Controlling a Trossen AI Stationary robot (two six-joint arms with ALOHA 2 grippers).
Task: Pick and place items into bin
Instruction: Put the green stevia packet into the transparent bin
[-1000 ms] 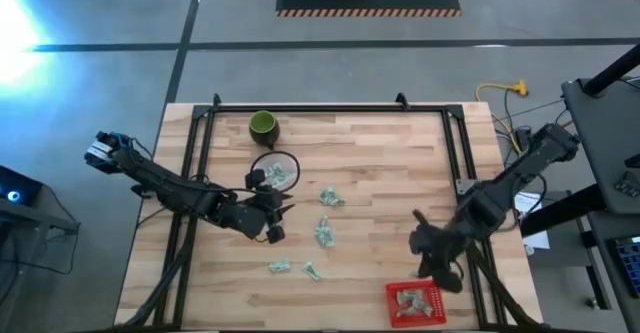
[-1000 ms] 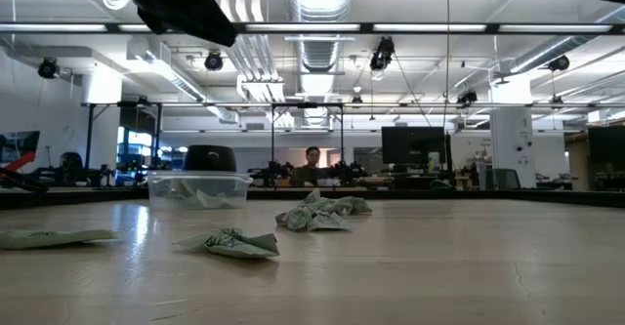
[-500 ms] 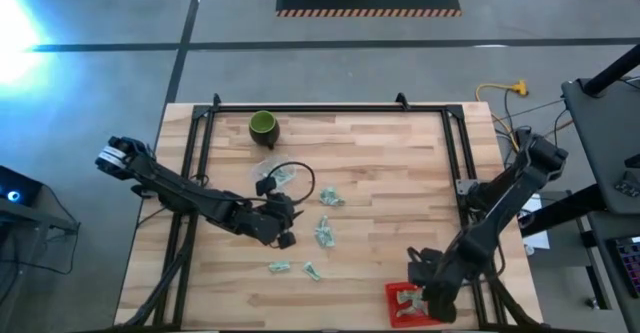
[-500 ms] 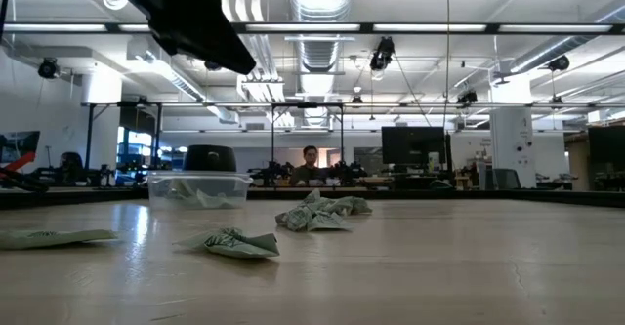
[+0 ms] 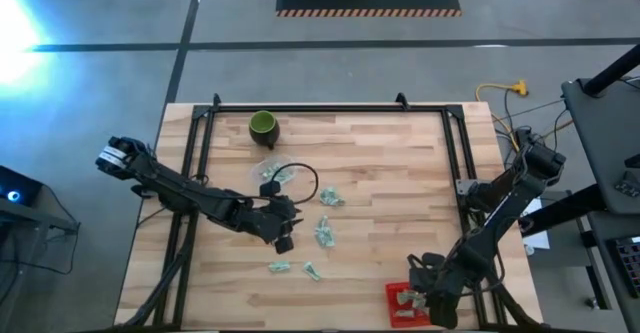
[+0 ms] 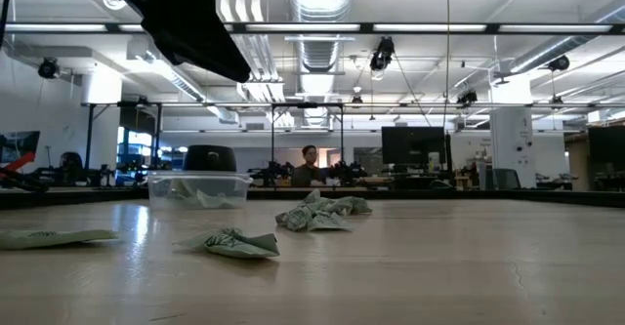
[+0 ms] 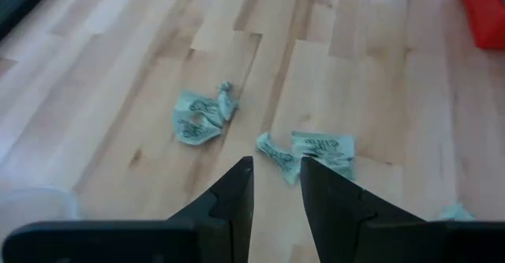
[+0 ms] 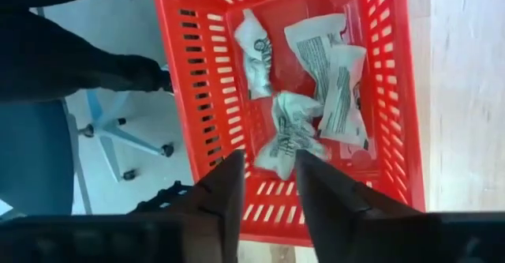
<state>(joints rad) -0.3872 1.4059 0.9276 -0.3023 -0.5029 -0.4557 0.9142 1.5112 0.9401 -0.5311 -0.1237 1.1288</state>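
Several packets (image 8: 304, 89) lie in the red basket (image 8: 193, 81) directly beneath the right gripper (image 8: 267, 185) — its fingers stand a little apart with nothing between them, one crumpled packet just past their tips. The left gripper (image 7: 276, 185) hangs over the wooden table (image 5: 390, 163), its fingers parted by a narrow gap and empty; two loose packets (image 7: 201, 114) lie just ahead of them, a third off to one side. The dark green cup (image 5: 263, 125) stands well apart.
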